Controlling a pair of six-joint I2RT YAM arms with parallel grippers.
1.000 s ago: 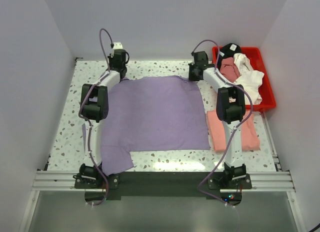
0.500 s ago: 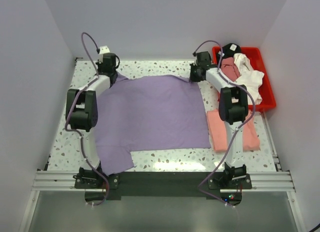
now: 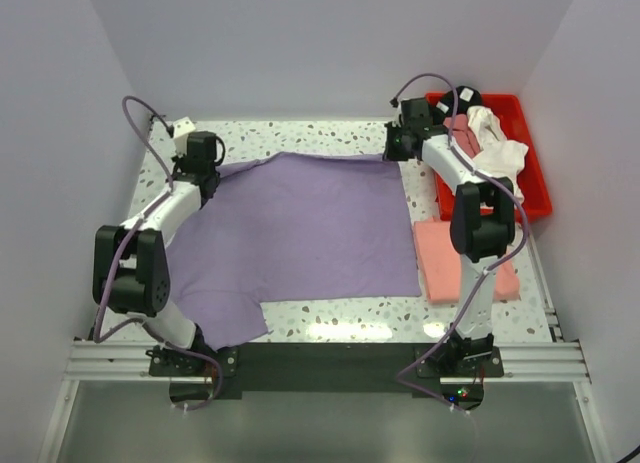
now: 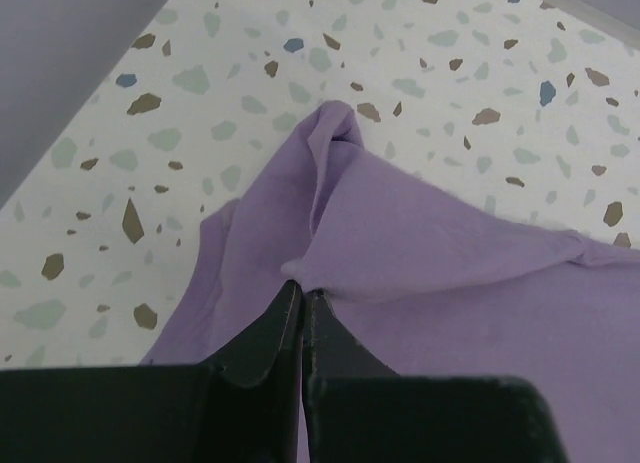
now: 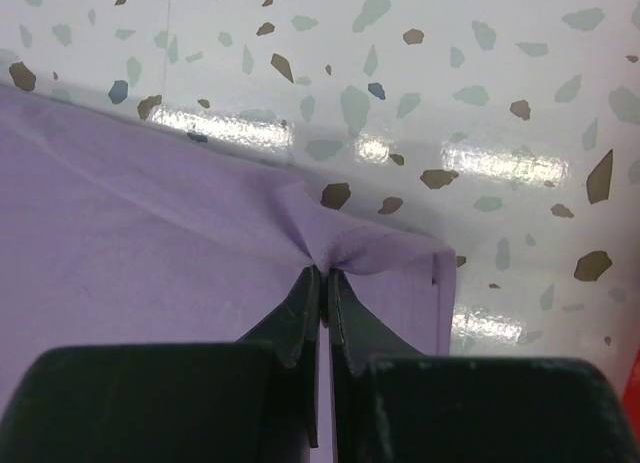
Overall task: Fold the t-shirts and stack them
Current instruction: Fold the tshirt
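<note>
1. Lavender t-shirt lies spread flat across the middle of the speckled table. One flap at its near-left reaches the near table edge, beside the left arm's base
2. Left gripper sits at the shirt's far-left corner. Its jaws are clenched together on a pinch of lavender cloth, and the fabric rises from the fingertips into a small peaked ridge. Bare table shows to the left and beyond it
3. Right gripper sits at the shirt's far-right corner. Its jaws are pressed tight on a fold just inside the corner, and puckers run out from the pinch along the hem
4. In the top view, the shirt's far edge runs nearly straight between the two grippers
5. Salmon-pink t-shirt is a folded rectangle on the table, just beside the lavender shirt's right edge. The right arm partly covers it. Cannot tell whether the two shirts touch
6. Red bin stands at the far right and holds a loose heap: white shirt, dusty-rose shirt, and black shirt at its far end
</note>
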